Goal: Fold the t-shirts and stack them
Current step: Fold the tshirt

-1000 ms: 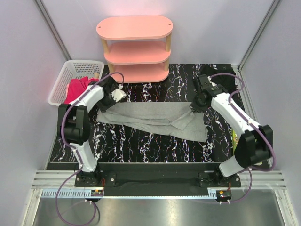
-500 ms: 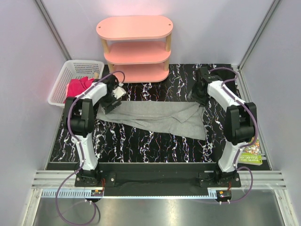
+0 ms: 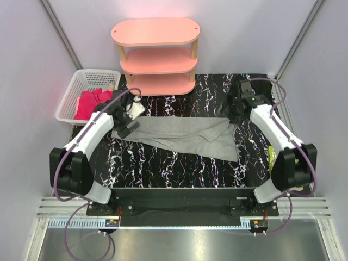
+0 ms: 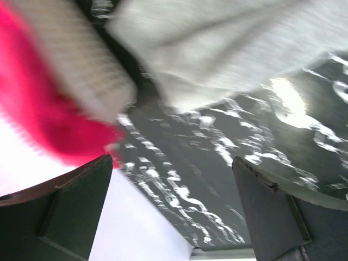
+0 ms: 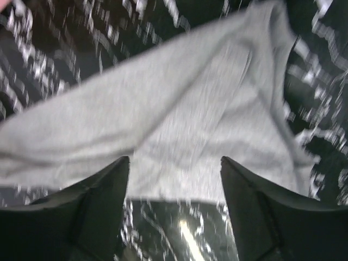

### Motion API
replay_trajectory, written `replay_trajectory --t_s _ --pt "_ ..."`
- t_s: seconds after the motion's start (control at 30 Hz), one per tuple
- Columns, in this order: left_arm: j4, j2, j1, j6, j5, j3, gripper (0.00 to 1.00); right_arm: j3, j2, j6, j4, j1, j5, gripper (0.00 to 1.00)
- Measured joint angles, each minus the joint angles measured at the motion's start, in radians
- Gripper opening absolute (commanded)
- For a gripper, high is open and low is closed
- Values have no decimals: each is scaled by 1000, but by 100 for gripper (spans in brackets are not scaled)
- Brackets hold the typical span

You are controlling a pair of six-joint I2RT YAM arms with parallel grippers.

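Note:
A large grey t-shirt (image 3: 179, 133) lies spread in a long folded band across the black marbled table. My left gripper (image 3: 128, 118) hovers at its far left corner, open and empty. In the left wrist view this gripper (image 4: 174, 201) has its jaws wide apart over bare table, with the grey t-shirt (image 4: 217, 49) just beyond. My right gripper (image 3: 232, 111) sits at the shirt's far right corner. In the right wrist view it (image 5: 175, 206) is open, with the grey t-shirt (image 5: 179, 125) edge below and between its fingers. A magenta-pink cloth (image 3: 89, 103) lies in the basket.
A white basket (image 3: 81, 76) stands at the back left, also visible in the left wrist view as the basket (image 4: 87, 70) with pink cloth (image 4: 38, 109). A pink three-tier shelf (image 3: 156, 54) stands at the back centre. A green-covered book (image 3: 272, 157) lies at the right table edge.
Both grippers have gone from shut to open and let go of the grey t-shirt's far corners. The shirt now lies flat; both arms have shifted their pose.

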Motion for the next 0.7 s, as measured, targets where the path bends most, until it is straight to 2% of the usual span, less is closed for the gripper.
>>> replay_trajectory --t_s 0.07,0.13,0.2,0.3,0.43,0.57,0.7 --pt "0 -1 -22 -8 17 -57 98 -94 -92 16 12 23 -32 59" --pt "4 48 -33 -17 31 -111 97 -192 -137 34 38 50 -58 43" --pt "9 112 -37 -24 37 -143 96 -277 -133 50 55 69 -83 38" --pt "19 210 -42 -41 39 -147 96 -361 -68 64 55 73 -96 38" --pt "21 290 -46 -61 40 -83 96 -370 -30 66 66 73 -104 38" --pt "29 300 -65 -74 39 0 96 -365 -31 66 88 73 -108 40" --pt "33 273 -102 -82 58 18 95 -365 -31 66 97 73 -106 40"
